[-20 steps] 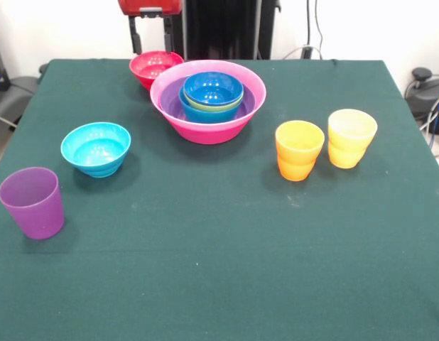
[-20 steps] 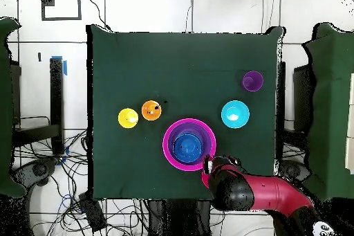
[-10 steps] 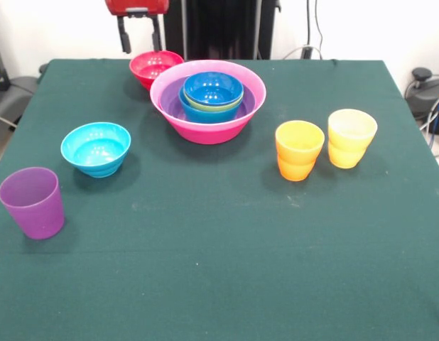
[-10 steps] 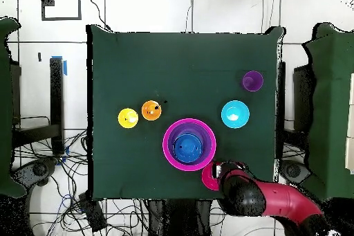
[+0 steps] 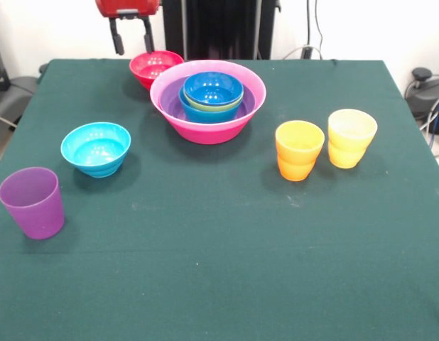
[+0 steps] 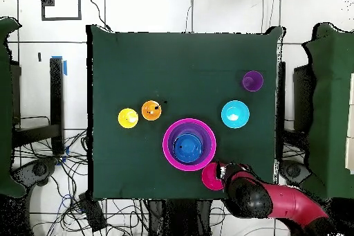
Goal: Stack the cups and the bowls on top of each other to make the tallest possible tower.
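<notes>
Pincer (image 5: 128,35) hangs released and empty, prongs spread, above the table's (image 5: 219,284) far edge, over the left edge of the small red bowl (image 5: 155,68), which sits touching the pink bowl's (image 5: 209,128) far-left rim.

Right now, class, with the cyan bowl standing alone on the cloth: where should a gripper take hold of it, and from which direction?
Grip the cyan bowl by its rim, coming straight down from above. It stands upright with its mouth open upward, so one finger could go inside and one outside the thin wall. Its sides curve and taper downward, which would likely let a side grasp slip. The cloth around it is bare, leaving room to descend.
</notes>
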### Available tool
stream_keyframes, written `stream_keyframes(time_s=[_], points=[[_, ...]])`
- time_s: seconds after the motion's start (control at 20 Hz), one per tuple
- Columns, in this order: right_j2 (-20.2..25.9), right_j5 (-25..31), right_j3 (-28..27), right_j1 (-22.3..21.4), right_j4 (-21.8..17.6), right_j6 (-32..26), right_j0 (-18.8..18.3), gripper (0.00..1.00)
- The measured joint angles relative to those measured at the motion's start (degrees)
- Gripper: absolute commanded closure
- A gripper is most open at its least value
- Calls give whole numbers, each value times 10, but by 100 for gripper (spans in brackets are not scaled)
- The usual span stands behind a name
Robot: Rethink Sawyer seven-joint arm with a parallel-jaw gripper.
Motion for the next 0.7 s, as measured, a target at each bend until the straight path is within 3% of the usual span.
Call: stream_keyframes(time_s=[0.7], points=[[2, 0, 0, 24, -22, 0, 22, 0]])
